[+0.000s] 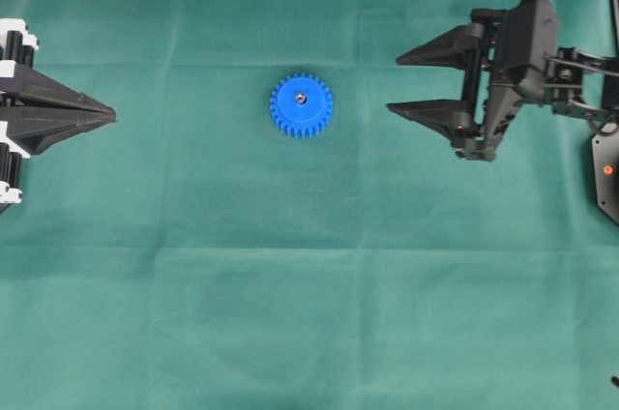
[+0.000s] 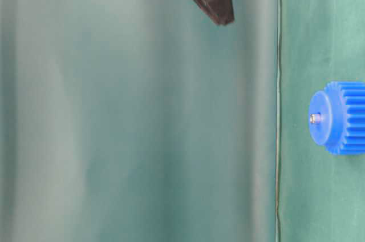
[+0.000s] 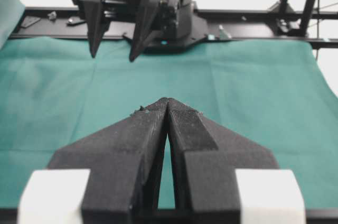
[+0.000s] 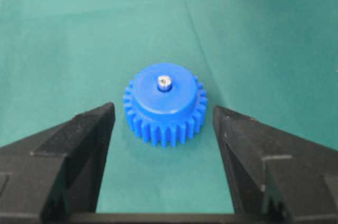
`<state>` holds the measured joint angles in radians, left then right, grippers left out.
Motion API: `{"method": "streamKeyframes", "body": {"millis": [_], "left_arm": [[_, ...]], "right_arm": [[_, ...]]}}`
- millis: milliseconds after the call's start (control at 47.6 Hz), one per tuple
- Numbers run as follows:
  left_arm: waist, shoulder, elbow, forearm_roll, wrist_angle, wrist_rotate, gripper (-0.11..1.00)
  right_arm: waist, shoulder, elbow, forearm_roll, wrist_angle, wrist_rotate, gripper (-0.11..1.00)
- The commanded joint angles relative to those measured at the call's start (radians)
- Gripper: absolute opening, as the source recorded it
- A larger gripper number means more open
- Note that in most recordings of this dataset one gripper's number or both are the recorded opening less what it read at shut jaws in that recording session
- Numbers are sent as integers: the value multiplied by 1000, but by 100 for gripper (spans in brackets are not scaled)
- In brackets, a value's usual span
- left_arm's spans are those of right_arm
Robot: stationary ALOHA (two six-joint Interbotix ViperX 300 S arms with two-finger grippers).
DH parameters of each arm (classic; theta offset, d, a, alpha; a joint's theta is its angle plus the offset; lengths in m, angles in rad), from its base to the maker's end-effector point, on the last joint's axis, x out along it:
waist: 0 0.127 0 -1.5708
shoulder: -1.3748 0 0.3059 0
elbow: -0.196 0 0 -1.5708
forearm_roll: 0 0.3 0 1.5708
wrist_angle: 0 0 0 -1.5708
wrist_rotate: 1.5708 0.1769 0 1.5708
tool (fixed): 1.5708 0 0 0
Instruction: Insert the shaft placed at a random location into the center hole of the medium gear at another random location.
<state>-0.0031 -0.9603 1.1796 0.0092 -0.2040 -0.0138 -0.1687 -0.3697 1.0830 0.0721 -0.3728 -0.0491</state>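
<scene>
Shaft point(image 4: 165, 82) sits in the gear point(image 4: 165, 109), ahead of the spread, empty right gripper point(image 4: 163, 129); nothing between. Left gripper point(image 1: 111, 115) seems clenched.

**Shaft seated in the gear's hub**

The medium gear point(image 1: 301, 105), bright blue and toothed, lies flat on the green cloth, out ahead of the spread fingers of the right gripper point(image 1: 406, 83), apart from both. The shaft point(image 4: 165, 82), a small silvery pin, stands upright in the center hole point(image 1: 301, 98), its tip poking just above the raised hub.
</scene>
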Motion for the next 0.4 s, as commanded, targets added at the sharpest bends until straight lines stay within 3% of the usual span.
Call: {"method": "streamKeyframes", "body": {"millis": [0, 378], "left_arm": [[0, 9, -12, 2, -5, -2, 0], [0, 9, -12, 3, -5, -2, 0]], "right_arm": [[2, -32, -2, 8, 5, -3, 75], [2, -26, -5, 8, 11, -3, 74]]}}
